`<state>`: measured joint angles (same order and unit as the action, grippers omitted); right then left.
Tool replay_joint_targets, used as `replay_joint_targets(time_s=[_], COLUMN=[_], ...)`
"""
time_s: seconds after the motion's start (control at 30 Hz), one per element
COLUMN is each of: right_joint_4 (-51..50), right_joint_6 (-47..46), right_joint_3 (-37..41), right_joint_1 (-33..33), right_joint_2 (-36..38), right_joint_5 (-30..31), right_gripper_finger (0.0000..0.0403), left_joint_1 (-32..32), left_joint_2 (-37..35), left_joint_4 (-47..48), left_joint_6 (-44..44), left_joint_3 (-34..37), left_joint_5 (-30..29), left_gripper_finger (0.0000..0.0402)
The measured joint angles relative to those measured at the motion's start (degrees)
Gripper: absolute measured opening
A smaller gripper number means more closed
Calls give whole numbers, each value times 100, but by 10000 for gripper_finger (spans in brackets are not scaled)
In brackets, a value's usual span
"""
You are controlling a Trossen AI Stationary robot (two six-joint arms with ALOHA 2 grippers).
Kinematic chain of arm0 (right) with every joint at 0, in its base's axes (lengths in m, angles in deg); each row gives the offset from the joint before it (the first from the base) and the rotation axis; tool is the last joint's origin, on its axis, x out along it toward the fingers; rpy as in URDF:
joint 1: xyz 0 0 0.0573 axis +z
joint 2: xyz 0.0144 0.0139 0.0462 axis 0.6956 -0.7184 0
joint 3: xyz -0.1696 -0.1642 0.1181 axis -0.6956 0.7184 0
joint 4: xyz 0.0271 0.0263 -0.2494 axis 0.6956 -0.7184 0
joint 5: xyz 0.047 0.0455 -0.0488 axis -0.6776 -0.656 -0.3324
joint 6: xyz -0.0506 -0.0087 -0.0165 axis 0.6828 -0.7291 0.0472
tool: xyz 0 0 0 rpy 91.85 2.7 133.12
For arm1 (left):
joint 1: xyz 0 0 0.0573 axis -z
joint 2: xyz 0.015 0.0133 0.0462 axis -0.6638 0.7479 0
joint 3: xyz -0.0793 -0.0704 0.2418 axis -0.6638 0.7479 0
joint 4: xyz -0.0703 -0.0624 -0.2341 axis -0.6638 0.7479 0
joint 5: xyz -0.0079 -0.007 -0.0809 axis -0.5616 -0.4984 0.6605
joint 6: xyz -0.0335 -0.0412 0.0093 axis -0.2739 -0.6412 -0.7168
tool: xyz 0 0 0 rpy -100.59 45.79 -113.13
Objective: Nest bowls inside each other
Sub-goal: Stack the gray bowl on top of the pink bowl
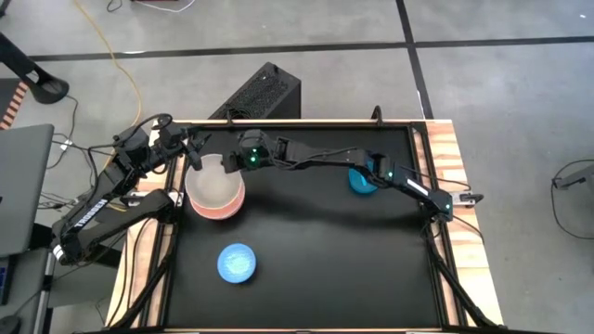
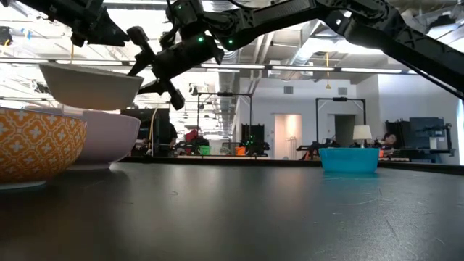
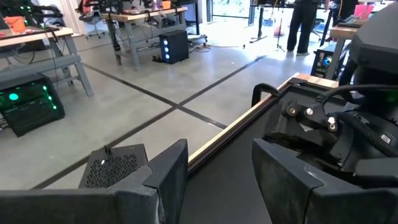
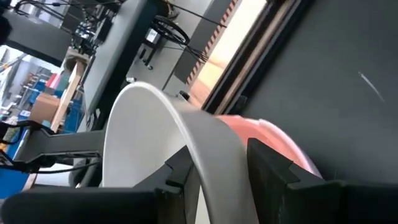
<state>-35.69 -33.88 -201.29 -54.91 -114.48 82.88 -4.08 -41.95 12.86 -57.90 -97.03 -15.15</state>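
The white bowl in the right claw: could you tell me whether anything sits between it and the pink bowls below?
Nothing visible does. The white bowl hangs in the right claw above the pink bowls, with only air between.

The black surface (image 1: 316,241) looks matt and smooth, with a soft sheen and some fine scratches in the low view. Its border is pale wood (image 1: 450,158) with a visible grain. The white round plastic bowl (image 4: 149,143) has a smooth, slightly glossy wall. The salmon pink plastic bowl (image 4: 273,140) under it looks smooth too. The teal-blue plastic bowl (image 2: 349,159) is smooth and half matt. The right gripper (image 4: 214,168) has dark matt plastic fingers
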Motion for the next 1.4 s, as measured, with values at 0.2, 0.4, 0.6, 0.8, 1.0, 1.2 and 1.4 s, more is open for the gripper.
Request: replay_joint_targets(time_s=[0.2,0.4,0.6,0.8,1.0,1.2,1.4], right_joint_4=[-62,-155,-187,-188,-191,-175,-229], right_joint_6=[-13,315,759,764,831,1193,1214], right_joint_3=[2,2,2,2,2,2,0], right_joint_1=[167,234,232,215,212,170,-55], right_joint_2=[0,0,0,0,0,0,83], right_joint_5=[440,461,720,713,603,427,-417], right_gripper_finger=[132,132,132,137,168,218,234], left_joint_1=[0,0,-2,0,-1,-1,0], left_joint_2=[0,0,0,0,2,2,0], left_joint_4=[0,2,11,76,188,184,275], left_joint_6=[0,-2,-35,-56,-65,-70,-70], left_joint_3=[0,0,0,0,0,0,0], left_joint_5=[0,0,0,0,0,22,43], left_gripper_finger=[169,169,169,169,169,169,169])
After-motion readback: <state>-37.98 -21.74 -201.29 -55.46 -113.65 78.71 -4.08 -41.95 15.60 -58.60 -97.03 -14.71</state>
